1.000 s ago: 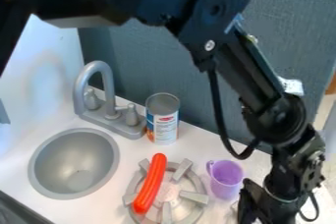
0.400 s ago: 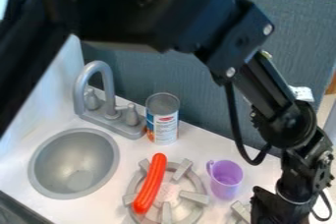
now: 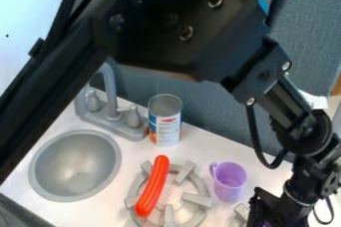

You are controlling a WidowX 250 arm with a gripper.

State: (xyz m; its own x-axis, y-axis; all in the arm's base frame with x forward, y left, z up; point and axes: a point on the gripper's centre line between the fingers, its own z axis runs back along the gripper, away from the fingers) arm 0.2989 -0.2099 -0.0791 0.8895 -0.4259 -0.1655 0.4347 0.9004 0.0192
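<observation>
Just right of the grey stove burner (image 3: 196,199), an upright purple cup (image 3: 230,183) has its handle facing away from the black robot hand (image 3: 267,215), farther right and lower in view; whether released or grasping, I cannot tell.

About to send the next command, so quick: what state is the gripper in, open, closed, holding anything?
Gripper: at the view's lower right, beside the purple cup; open, closed or holding something, I can't tell.

We see the gripper (image 3: 271,210) farther right than before, and the arm (image 3: 180,32) now covers the faucet's (image 3: 110,89) top.
</observation>
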